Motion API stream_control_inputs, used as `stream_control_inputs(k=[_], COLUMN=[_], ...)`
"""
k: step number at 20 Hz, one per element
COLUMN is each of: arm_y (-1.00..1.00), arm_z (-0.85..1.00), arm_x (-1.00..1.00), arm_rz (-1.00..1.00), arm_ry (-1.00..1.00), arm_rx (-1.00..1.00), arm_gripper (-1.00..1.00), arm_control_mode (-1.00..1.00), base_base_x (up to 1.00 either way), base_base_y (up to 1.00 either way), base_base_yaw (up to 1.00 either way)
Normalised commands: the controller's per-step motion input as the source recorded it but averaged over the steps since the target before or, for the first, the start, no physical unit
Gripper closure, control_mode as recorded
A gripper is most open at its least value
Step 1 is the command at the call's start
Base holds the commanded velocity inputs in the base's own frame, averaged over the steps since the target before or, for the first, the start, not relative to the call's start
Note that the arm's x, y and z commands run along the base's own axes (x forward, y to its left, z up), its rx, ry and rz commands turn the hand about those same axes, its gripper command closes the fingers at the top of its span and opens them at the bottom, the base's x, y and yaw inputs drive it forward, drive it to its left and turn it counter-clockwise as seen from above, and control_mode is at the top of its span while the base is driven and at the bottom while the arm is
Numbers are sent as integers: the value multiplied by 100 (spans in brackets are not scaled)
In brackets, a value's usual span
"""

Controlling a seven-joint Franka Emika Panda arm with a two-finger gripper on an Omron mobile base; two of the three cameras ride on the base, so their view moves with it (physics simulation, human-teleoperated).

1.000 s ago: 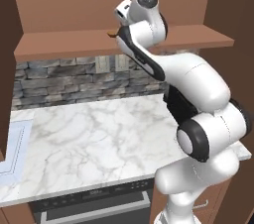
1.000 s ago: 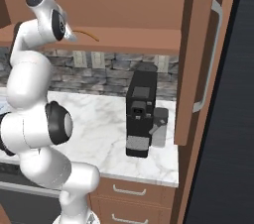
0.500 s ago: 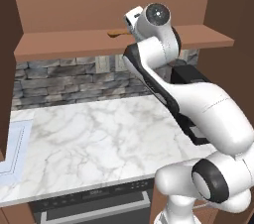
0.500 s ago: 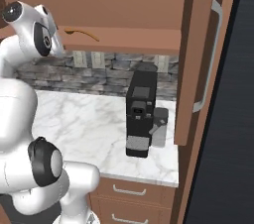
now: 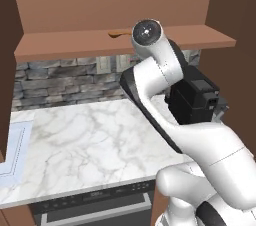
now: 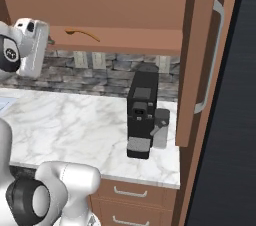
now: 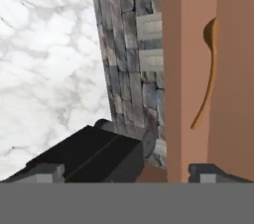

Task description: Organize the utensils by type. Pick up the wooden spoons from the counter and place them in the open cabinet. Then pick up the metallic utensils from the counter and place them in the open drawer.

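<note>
Lying on the cabinet shelf [image 6: 125, 34], one wooden spoon [image 7: 207, 74], claw [image 7: 126, 172] spread, one coffee machine [image 6: 142, 111].

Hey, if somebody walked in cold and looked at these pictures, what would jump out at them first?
Probably the white robot arm reared up in front of the open cabinet, its open fingers empty. Next, a wooden spoon lying alone on the cabinet shelf above the stone backsplash. Then the black coffee machine standing on the marble counter near its right end.
</note>
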Motion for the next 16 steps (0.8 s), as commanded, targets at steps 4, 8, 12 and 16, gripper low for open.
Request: stream_control_inputs(k=[4, 8, 12, 16], arm_y=[-14, -22, -39, -35], arm_z=[-19, -25, -62, -80], arm_x=[-89, -80, -42, -12], arm_rz=[-50, -48, -20, -2], arm_ry=[0, 0, -1, -9], arm_rx=[47, 53, 43, 39], arm_gripper=[-100, -100, -100, -100], arm_control_mode=[-100, -100, -100, -100], base_base_x=[0, 0, 0, 0], base_base_y=[0, 0, 0, 0], base_base_yaw=[0, 0, 0, 0])
